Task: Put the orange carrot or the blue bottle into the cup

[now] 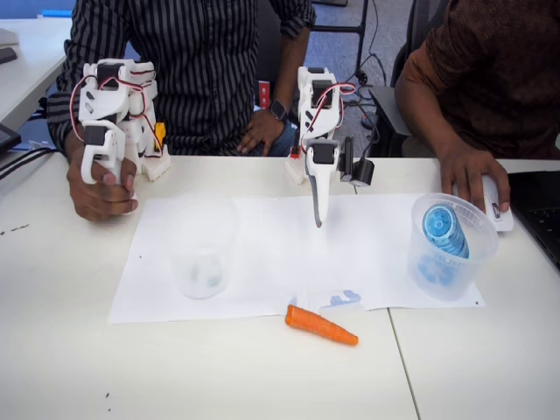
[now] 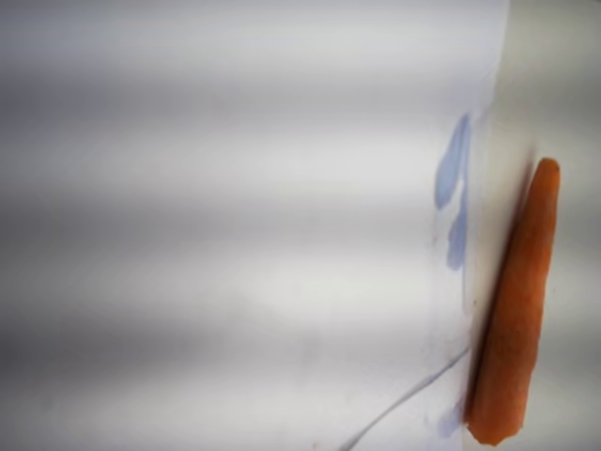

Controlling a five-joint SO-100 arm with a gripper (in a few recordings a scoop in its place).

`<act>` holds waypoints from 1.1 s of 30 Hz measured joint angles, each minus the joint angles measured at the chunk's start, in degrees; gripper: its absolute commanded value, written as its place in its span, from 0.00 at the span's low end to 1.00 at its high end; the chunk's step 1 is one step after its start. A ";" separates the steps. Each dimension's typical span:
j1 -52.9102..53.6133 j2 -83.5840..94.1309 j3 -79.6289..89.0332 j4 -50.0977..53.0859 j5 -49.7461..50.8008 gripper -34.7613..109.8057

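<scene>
The orange carrot (image 1: 321, 325) lies on the bare table just below the white paper's front edge; in the wrist view the carrot (image 2: 516, 310) runs along the right side. The blue bottle (image 1: 444, 230) rests tilted inside a blue-tinted clear cup (image 1: 451, 271) at the right. The clear colourless cup (image 1: 201, 258) stands upright and empty on the paper at the left. My gripper (image 1: 318, 214) hangs point-down above the paper's middle, well behind the carrot, its fingers together with nothing between them.
White paper sheets (image 1: 262, 262) cover the table's middle; blue marks (image 2: 453, 174) sit near the paper's front edge. Two people sit behind the table, one with a hand (image 1: 472, 175) on a mouse at the right. A laptop corner (image 1: 538, 214) is at the far right.
</scene>
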 measured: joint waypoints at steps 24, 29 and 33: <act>3.52 0.00 -9.23 6.86 0.00 0.45; 6.94 -1.14 -16.35 7.65 -0.44 0.45; 7.73 -9.32 -22.94 5.62 -0.35 0.45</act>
